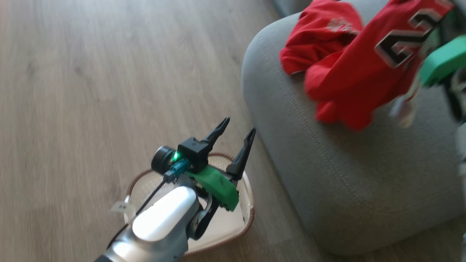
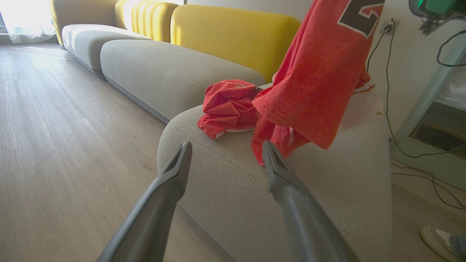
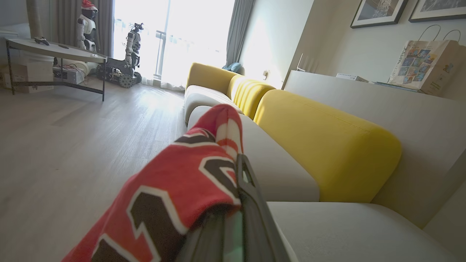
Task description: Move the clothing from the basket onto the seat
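While the grey seat is carrying one crumpled jersey near its rounded end, we are logging a second jersey hanging over the same cushion. The basket is sitting on the floor just beside the seat. The right gripper is pinching the second jersey between nearly closed fingers, and the left gripper is hovering above the basket, spread wide and holding nothing.

Red jersey crumpled on grey seat, second jersey hanging above, basket beside.
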